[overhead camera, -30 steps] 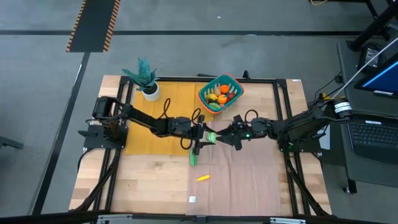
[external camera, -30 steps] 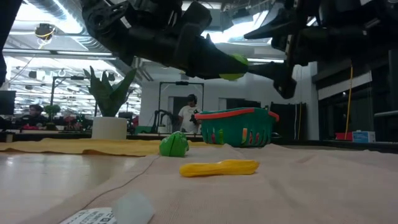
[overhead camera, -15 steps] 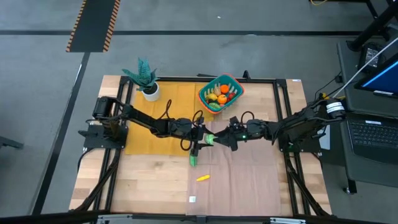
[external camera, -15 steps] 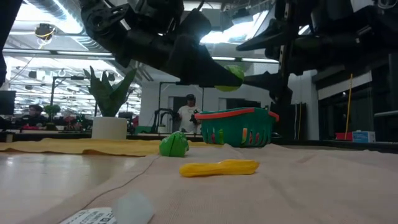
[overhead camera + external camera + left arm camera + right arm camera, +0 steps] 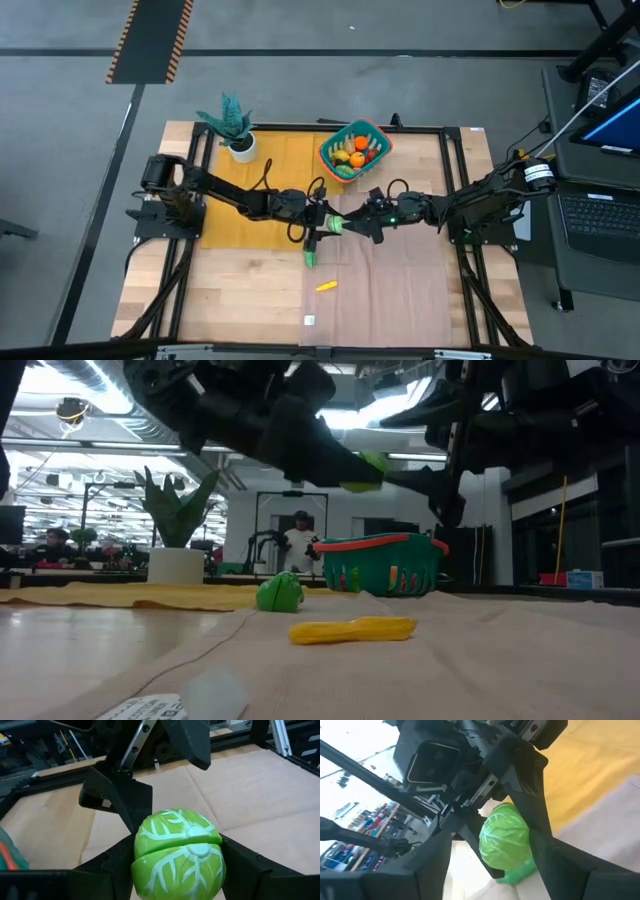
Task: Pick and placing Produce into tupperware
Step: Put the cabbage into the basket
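A light green toy cabbage (image 5: 177, 852) (image 5: 336, 222) hangs over the table's middle, with my left gripper (image 5: 330, 222) shut on it. My right gripper (image 5: 346, 222) (image 5: 490, 855) comes level from the table's right and stands open. Its two fingers lie just short of the same cabbage (image 5: 504, 837). The teal tupperware (image 5: 326, 155) with the orange-red rim stands at the far middle and holds several pieces of produce. A green piece (image 5: 311, 258) and a yellow piece (image 5: 326, 286) lie on the mat nearer the front. My left gripper pinches the cabbage by its two opposite sides (image 5: 142, 867) between its two fingers (image 5: 107, 867). The fingers come about level from the table's left. The cabbage is lifted clear, well above the mat (image 5: 365, 465). My right gripper's fingers (image 5: 117, 800) stand close to the cabbage; whether they touch it I cannot tell.
A teal potted plant in a white pot (image 5: 237, 130) stands at the far left on a yellow cloth (image 5: 225, 215). A small white tag (image 5: 309, 320) lies near the front edge. A laptop (image 5: 600, 215) sits beyond the table's right side. People show in the room behind.
My right gripper has hardly moved; its open fingers are still just short of the cabbage. My left gripper has kept the cabbage aloft at about the same place.
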Available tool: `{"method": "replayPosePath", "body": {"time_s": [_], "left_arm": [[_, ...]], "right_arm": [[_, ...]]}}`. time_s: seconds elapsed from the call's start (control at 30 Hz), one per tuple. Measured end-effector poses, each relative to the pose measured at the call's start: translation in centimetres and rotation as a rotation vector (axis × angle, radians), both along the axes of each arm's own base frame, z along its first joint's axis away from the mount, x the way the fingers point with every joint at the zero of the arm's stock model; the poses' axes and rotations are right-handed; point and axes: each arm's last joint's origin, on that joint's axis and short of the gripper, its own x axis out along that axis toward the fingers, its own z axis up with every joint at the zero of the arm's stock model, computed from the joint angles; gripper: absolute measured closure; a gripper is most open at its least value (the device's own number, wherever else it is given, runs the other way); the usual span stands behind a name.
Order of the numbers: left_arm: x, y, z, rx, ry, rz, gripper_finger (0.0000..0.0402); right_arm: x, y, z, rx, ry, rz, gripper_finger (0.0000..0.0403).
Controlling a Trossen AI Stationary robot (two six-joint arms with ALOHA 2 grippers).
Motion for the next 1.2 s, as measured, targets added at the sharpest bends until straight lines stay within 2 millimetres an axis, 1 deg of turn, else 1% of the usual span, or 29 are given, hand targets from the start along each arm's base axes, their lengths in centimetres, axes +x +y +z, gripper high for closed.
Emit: {"method": "replayPosePath", "body": {"time_s": [0.13,0.2,0.27,0.5,0.63,0.73,0.87,1.07,1.2], "left_arm": [[-0.3,0.0,0.6,-0.001,0.009,0.0,0.0183],[-0.3,-0.1,0.8,0.002,0.0,-0.001,0.0183],[-0.2,-0.2,1.3,0.004,-0.018,-0.004,0.0184],[-0.3,-0.5,1.1,0.001,-0.005,-0.01,0.0184],[-0.4,-0.6,1.4,0.001,-0.011,-0.014,0.0184],[-0.4,-0.6,1.4,0.002,-0.011,-0.01,0.0184],[-0.4,-0.5,1.4,0.009,-0.017,-0.009,0.0184],[-0.4,-0.5,1.5,0.01,-0.025,-0.008,0.0184],[-0.4,-0.5,1.5,0.019,-0.027,-0.012,0.0184]], "right_arm": [[0.0,0.0,0.2,-0.002,-0.018,0.007,0.0131],[0.0,0.0,-0.1,-0.005,0.001,0.017,0.0131],[-0.1,0.0,-0.4,-0.019,0.013,0.031,0.0131],[-0.2,-0.6,0.7,-0.009,-0.038,0.075,0.0131],[-0.2,-0.7,0.7,-0.008,-0.042,0.074,0.0131],[-0.1,-0.7,0.4,-0.007,-0.023,0.074,0.0131],[0.5,-0.7,0.2,-0.009,-0.017,0.066,0.0131],[2.1,-0.6,1.0,-0.032,-0.044,0.087,0.0131],[2.9,-0.5,1.1,-0.032,-0.02,0.095,0.0131]]}}
